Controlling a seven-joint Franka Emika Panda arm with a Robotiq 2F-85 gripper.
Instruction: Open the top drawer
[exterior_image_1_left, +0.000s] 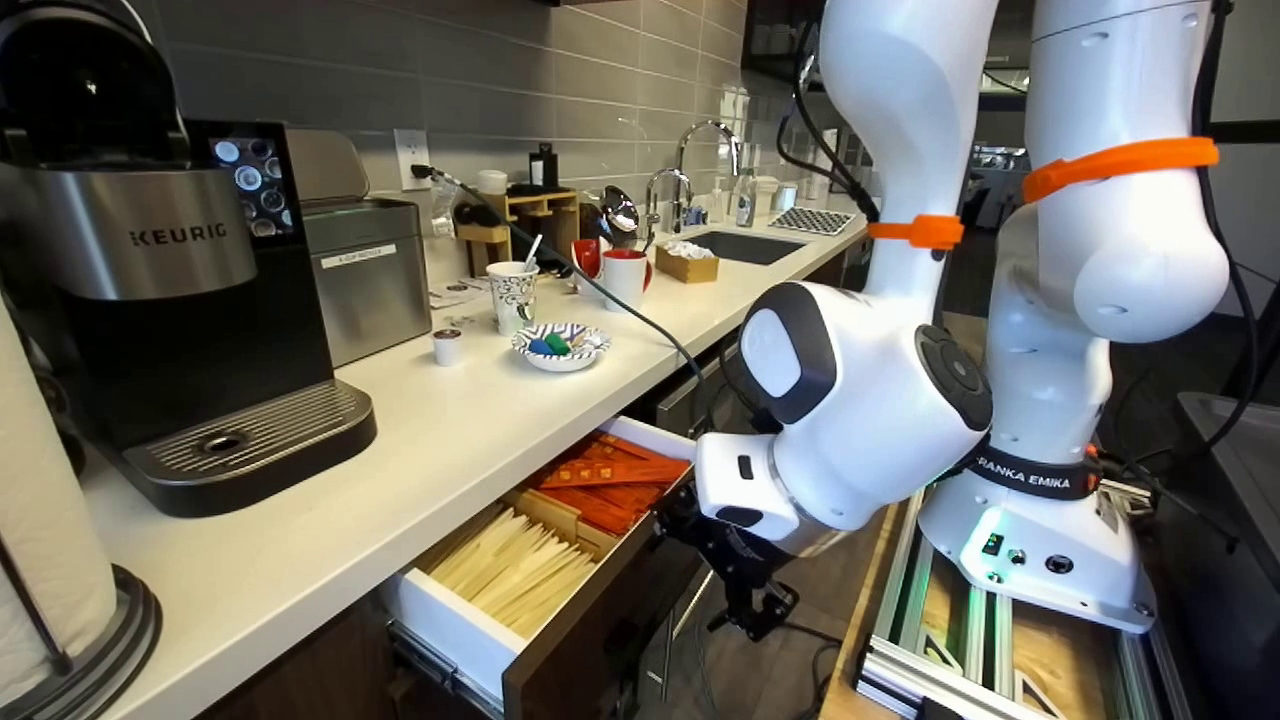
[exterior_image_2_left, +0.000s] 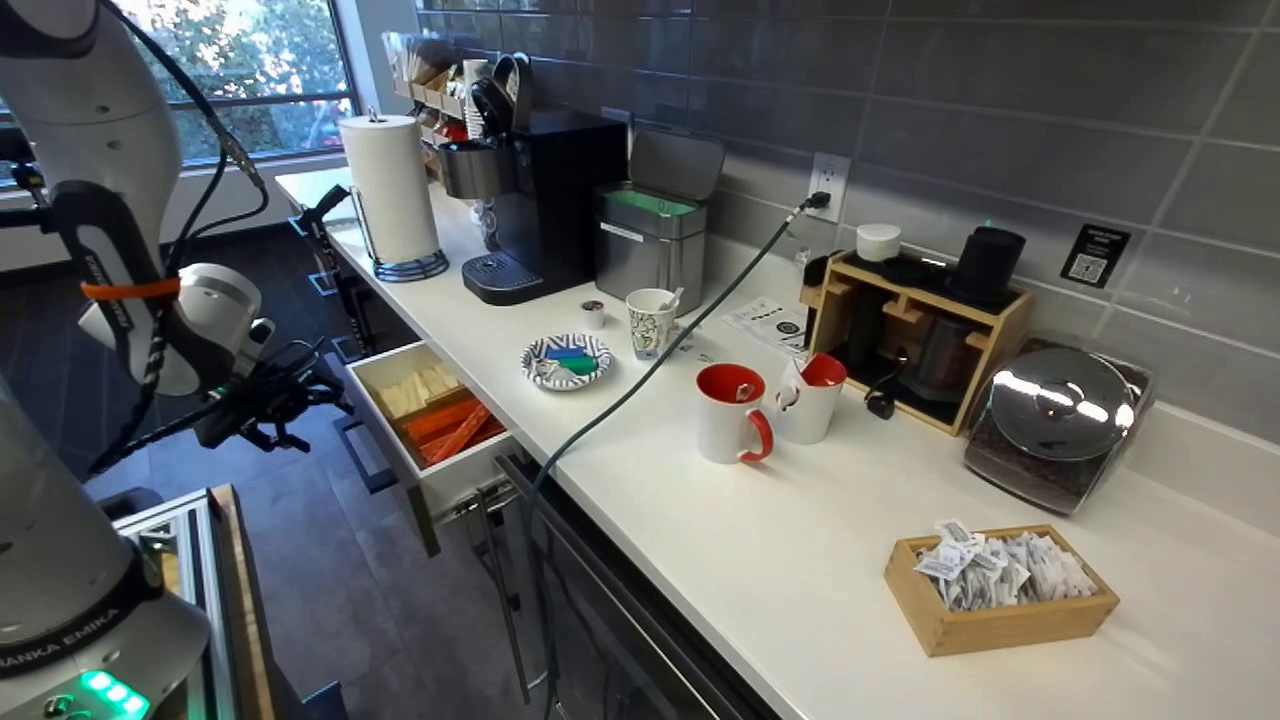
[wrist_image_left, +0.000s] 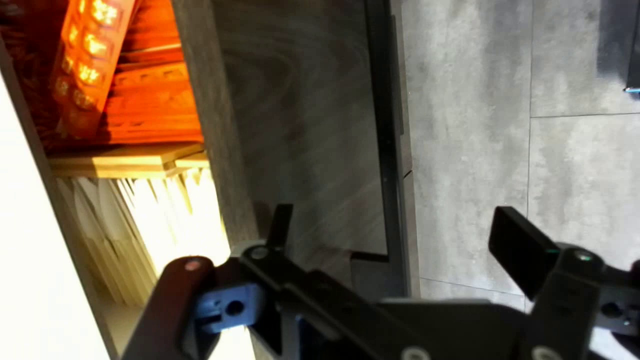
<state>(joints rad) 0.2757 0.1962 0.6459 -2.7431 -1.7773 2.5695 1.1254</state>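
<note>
Past my jaws ran the long, smooth white worktop; one dark cable slanted across it and hung over its edge. The one top drawer stood open close beside my jaws, its dark wood-grained front toward them. They were spread wide outside that front; whether they touched it I could not tell. Beyond the drawer, up on the worktop, came one black-and-steel coffee machine, one boxy metal bin, one upright paper roll. Well apart from my jaws sat one wooden box crammed with packets. Nearer them, in the drawer, lay glossy orange-red strips, too overlapped to count. Up past my jaws again stood two white mugs with red insides, one printed paper cup, one zigzag-patterned dish and one tiny pod. Slimmest, beside the strips, were flat pale sticks, uncountable in their heap.
</note>
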